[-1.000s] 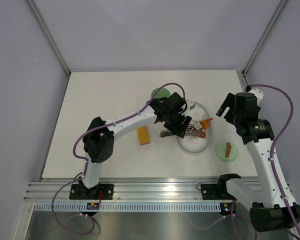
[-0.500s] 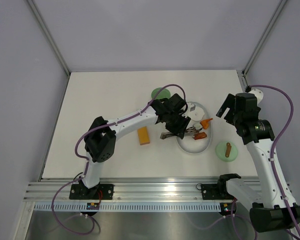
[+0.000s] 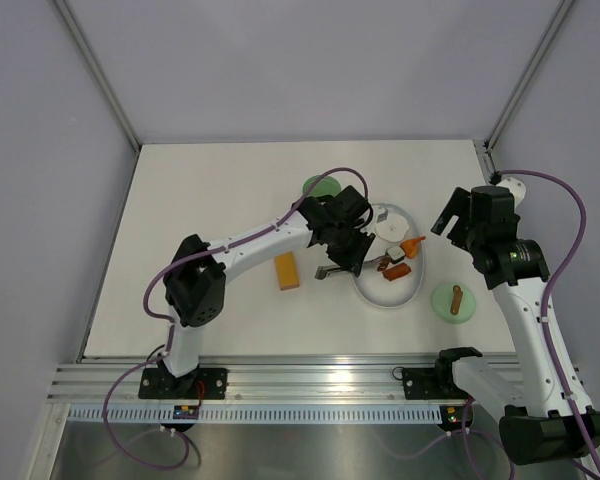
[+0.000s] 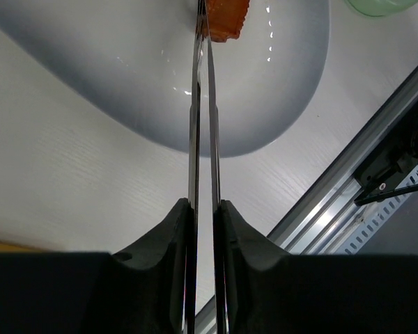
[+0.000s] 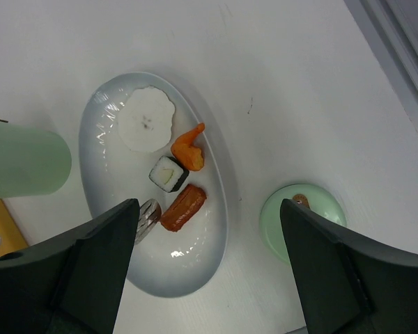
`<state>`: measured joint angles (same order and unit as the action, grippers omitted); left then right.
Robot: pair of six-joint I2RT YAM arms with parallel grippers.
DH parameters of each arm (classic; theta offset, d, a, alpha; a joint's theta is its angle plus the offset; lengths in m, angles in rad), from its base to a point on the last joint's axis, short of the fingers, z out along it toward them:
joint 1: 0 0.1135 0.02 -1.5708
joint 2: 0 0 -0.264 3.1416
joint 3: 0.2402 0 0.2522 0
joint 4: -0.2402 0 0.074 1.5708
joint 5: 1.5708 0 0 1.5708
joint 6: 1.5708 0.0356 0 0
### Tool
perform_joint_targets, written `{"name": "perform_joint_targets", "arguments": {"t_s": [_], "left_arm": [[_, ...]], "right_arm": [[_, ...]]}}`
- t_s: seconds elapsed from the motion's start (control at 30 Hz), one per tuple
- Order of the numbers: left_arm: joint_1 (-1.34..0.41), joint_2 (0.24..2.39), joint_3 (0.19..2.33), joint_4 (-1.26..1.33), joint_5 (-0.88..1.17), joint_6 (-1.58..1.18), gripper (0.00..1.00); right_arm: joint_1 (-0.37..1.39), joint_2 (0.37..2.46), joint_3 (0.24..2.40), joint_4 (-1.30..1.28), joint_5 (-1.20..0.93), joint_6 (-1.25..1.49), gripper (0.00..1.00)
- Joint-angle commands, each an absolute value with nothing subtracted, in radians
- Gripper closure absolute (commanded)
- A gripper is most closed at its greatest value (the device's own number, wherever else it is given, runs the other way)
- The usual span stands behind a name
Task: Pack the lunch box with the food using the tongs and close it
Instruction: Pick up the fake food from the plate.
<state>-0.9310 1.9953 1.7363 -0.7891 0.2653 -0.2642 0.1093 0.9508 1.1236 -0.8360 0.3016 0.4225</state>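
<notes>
My left gripper (image 3: pixel 342 250) (image 4: pixel 203 209) is shut on the grey tongs (image 4: pixel 203 125), pressing their two arms almost together. The tong tips (image 5: pixel 148 216) touch the near end of the brown sausage (image 5: pixel 183 207) (image 4: pixel 224 15) on the white plate (image 3: pixel 372 292); whether they pinch it I cannot tell. Also on the plate are the white rice ball (image 5: pixel 146 118), the orange piece (image 5: pixel 188 149) and the dark-and-white cube (image 5: pixel 168 174). The mint-green lunch box (image 3: pixel 320 187) (image 5: pixel 24 163) stands open behind the plate. Its lid (image 3: pixel 455 300) (image 5: pixel 303 221) lies to the right. My right gripper (image 3: pixel 450 215) (image 5: pixel 209 278) hovers open above the table to the right of the plate.
A long orange block (image 3: pixel 286 270) lies left of the plate, beside the left arm. The table's near edge with its metal rail (image 4: pixel 348 181) runs in front of the plate. Grey walls enclose the table on three sides.
My left gripper has squeezed the tongs, bringing their arms nearly together, and has drawn them slightly left. The right arm has not moved.
</notes>
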Motion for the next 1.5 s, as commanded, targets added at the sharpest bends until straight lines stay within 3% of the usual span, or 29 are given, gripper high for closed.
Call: {"name": "perform_joint_targets", "arguments": {"t_s": [0.0, 0.23, 0.4, 1.03, 1.27, 1.47], "left_arm": [[-0.946, 1.908, 1.773, -0.810, 0.230, -0.244, 0.72], [-1.006, 1.982, 1.868, -0.887, 0.143, -0.167, 0.43], [-1.019, 2.002, 1.885, -0.887, 0.138, -0.150, 0.38], [-1.035, 2.086, 1.928, -0.890, 0.101, -0.133, 0.40], [-1.042, 2.077, 1.922, -0.900, 0.089, -0.126, 0.51], [-1.043, 2.042, 1.913, -0.905, 0.084, -0.121, 0.69]], "right_arm": [[0.106, 0.939, 1.146, -0.816, 0.288, 0.433, 0.10], [0.106, 0.940, 1.149, -0.815, 0.290, 0.434, 0.10], [0.106, 0.940, 1.152, -0.819, 0.293, 0.430, 0.10], [0.106, 0.956, 1.164, -0.813, 0.281, 0.434, 0.10], [0.106, 0.951, 1.151, -0.807, 0.284, 0.434, 0.10], [0.106, 0.950, 1.146, -0.804, 0.282, 0.436, 0.10]]}}
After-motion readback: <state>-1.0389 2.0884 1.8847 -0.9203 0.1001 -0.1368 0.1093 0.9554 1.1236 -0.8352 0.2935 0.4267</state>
